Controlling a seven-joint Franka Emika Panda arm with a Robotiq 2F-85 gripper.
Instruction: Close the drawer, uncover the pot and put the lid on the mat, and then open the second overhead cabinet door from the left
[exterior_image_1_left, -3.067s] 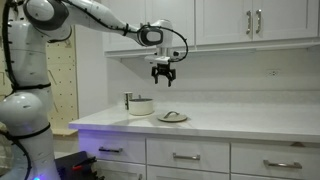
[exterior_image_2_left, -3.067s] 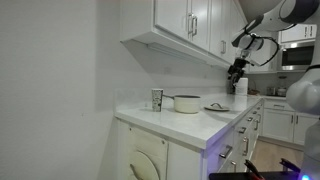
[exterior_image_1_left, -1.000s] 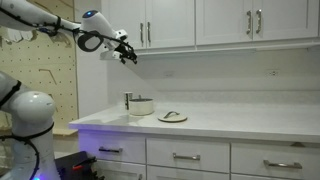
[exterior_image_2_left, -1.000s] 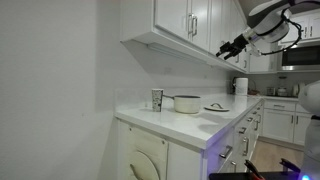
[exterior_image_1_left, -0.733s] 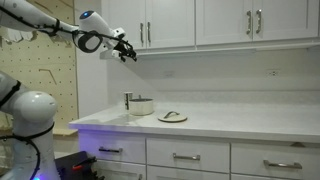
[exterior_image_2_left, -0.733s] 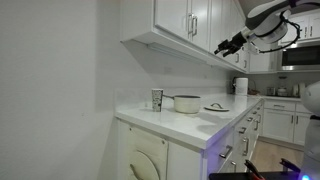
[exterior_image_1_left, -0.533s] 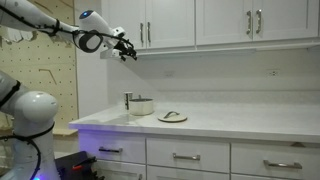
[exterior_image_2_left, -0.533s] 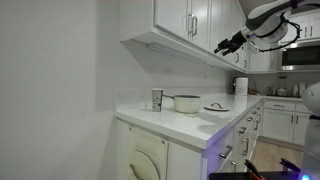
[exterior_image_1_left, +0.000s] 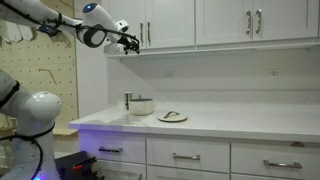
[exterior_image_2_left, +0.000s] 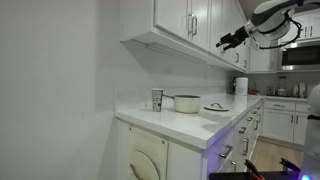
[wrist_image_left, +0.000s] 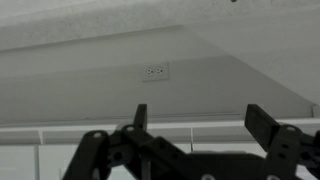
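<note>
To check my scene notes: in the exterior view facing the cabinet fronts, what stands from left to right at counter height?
The robot's white body → pot → lid, lying on the mat.

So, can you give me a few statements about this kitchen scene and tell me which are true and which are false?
1. The gripper is raised up close to the overhead cabinets. True.
2. The gripper is carrying the lid. False: its jaws stand open and empty, and the lid lies on the mat.
3. The pot is covered. False: it stands uncovered beside the lid.
4. The second overhead cabinet door from the left is shut. True.
</note>
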